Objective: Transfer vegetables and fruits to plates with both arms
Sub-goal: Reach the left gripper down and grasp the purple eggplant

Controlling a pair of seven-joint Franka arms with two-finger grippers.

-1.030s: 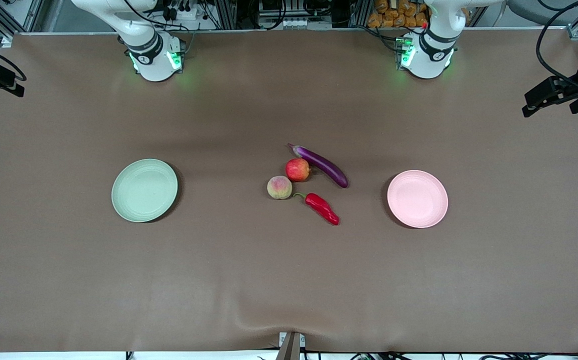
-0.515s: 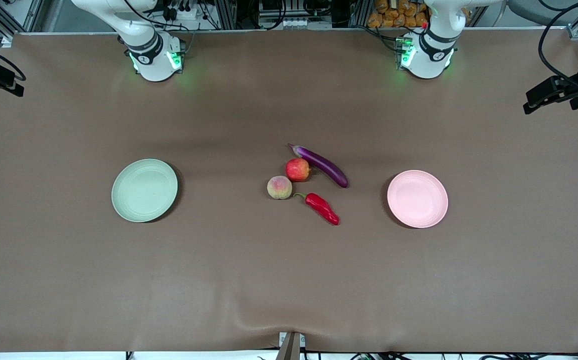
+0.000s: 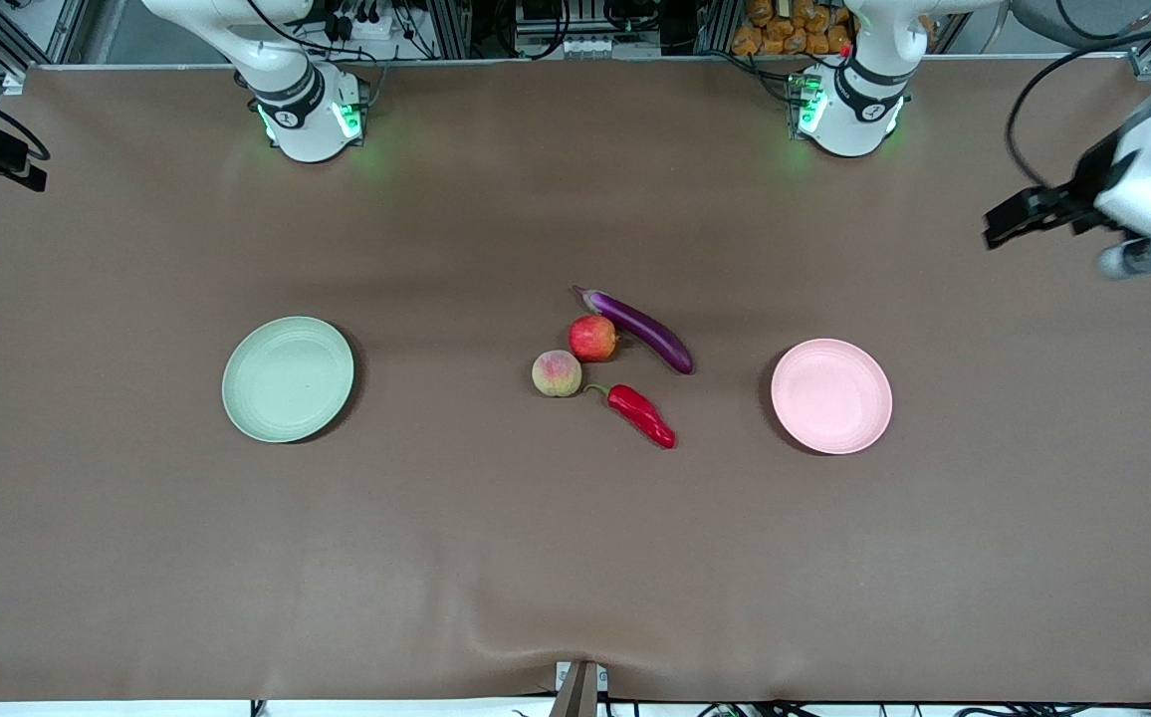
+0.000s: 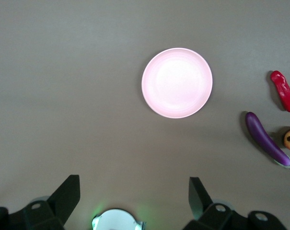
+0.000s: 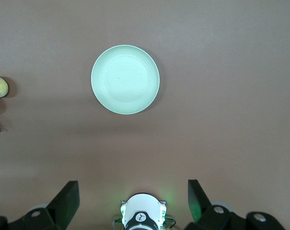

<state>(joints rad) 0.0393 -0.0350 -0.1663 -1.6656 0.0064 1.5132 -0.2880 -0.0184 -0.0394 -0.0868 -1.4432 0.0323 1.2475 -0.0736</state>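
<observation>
Your left claw [image 3: 1009,221] has swung in over the left arm's end of the table [image 3: 575,558] since a moment ago, spread wide and carrying nothing, with its wrist camera looking down on the pink plate [image 4: 177,82]. Your right claw [image 5: 130,196], also spread wide and unloaded, hangs high above the green plate [image 3: 288,378] with its arm waiting. The eggplant [image 3: 640,328], apple [image 3: 592,338], peach [image 3: 557,373] and chili pepper [image 3: 640,412] have not moved, clustered on the table between the two plates.
</observation>
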